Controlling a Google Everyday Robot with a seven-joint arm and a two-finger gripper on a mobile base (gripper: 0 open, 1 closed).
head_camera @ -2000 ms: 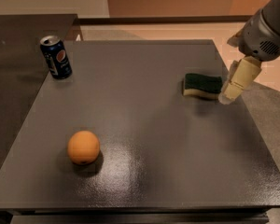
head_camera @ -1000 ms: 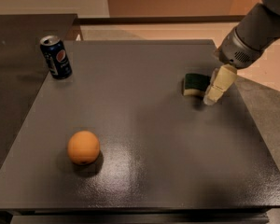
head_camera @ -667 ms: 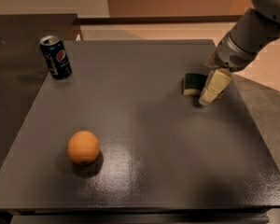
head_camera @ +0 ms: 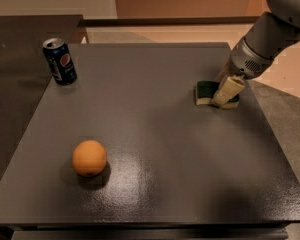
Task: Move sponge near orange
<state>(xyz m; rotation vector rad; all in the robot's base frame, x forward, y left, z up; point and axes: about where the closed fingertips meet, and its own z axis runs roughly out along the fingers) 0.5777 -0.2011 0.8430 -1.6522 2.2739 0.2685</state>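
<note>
At the right side of the table point(head_camera: 155, 134), the gripper point(head_camera: 224, 99) stands over the sponge point(head_camera: 205, 91) and hides its middle; whether it grips or not I cannot tell. The sponge lies flat, green top up, long axis left to right, near the right edge. The orange point(head_camera: 89, 157) sits well apart at front left, bare tabletop between. A blue can point(head_camera: 60, 61) stands back left.

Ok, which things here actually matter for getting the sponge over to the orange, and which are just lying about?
In the job:
sponge, far right on the table
orange, near left
tool, down at the sponge, overlapping its right side

Lying about:
Pepsi can, upright at the far left corner
</note>
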